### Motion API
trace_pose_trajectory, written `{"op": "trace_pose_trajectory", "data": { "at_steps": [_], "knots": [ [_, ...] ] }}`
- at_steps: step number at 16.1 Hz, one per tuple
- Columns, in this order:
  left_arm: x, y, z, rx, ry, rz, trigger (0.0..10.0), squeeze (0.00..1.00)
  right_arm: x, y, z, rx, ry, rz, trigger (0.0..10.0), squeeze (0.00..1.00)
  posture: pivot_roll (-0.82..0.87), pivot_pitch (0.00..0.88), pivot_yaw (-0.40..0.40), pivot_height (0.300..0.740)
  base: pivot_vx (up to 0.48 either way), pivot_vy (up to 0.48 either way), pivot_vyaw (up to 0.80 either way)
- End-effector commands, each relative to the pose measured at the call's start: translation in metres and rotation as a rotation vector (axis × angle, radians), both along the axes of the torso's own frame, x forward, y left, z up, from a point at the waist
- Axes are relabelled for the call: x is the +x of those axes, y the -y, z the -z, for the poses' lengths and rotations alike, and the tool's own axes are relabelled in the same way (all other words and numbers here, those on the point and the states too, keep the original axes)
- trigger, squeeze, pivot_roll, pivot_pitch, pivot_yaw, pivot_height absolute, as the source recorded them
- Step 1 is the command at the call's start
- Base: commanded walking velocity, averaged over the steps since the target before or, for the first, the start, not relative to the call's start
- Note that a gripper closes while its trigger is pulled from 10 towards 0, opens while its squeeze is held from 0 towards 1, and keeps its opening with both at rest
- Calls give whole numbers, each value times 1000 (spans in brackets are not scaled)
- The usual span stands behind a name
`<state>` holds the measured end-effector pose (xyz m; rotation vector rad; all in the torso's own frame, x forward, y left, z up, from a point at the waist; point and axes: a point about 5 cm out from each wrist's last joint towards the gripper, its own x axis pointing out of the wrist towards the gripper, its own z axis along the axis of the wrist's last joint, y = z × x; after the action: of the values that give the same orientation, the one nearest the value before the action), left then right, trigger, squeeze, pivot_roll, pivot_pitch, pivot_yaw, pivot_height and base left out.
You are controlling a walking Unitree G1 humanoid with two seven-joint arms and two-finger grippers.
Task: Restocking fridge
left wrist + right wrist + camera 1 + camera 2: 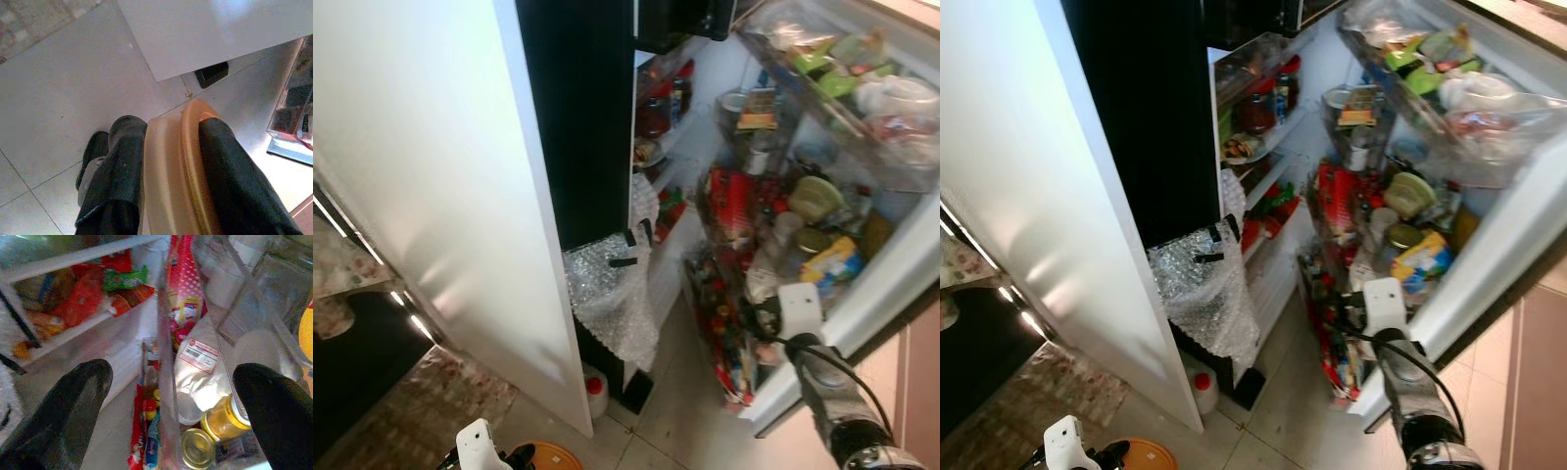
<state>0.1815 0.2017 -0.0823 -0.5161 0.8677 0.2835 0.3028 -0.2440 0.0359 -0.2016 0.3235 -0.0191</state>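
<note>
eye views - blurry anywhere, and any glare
Left eye view: the door shelves are smeared and washed out at upper right, and the white fridge door carries a soft sheen. Right wrist view: the right gripper fingers look soft-edged.

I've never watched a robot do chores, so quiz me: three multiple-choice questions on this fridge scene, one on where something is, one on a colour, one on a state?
1. Where is the sheet of bubble wrap?
A. hanging at the lower front of the fridge
B. on the door's top shelf
C. in the right gripper

2. What colour is the lidded container in the left gripper?
A. blue
B. orange
C. green

3. How is the right gripper?
A. shut on a jar
B. shut on a bag
C. open, holding nothing

Answers: 1 A, it drapes below the shelves by the dark panel. 2 B, the left wrist view shows an orange lid between the fingers. 3 C, its fingers stand wide apart before the door shelves.
</note>
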Motion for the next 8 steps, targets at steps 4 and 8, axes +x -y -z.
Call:
{"op": "trace_pose_trajectory", "data": {
  "at_steps": [4,8],
  "knots": [
    [-4,-1,2,14,-19,12,10000,0,-16,55,-6,-72,-11,212,10000,0,-21,0,14,740,0,0,0],
    [-4,0,2,16,-20,23,10000,0,-53,105,3,-119,-105,468,10000,0,-23,0,15,740,0,0,0]
  ]
}}
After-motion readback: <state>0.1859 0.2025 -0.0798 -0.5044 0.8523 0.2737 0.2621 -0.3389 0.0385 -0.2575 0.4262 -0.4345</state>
